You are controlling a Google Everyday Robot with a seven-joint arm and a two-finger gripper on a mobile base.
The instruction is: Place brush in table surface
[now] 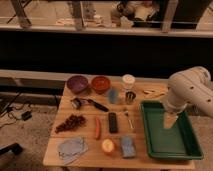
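The brush (88, 104) lies on the table surface (92, 142) at the back left, its round dark head to the left and its black handle pointing right. It rests just in front of the purple bowl (77, 83). My gripper (170, 121) hangs from the pale arm at the right and points down over the green tray (175, 142). It is far to the right of the brush and nothing shows in it.
Behind the brush stand a red bowl (100, 83), a white cup (128, 81), a bluish cup (113, 96) and a metal can (130, 97). Grapes (71, 122), a red pepper (97, 127), a flat black bar (113, 122), a spoon (128, 118), an apple (108, 146), a blue sponge (128, 146) and a grey cloth (72, 148) fill the front.
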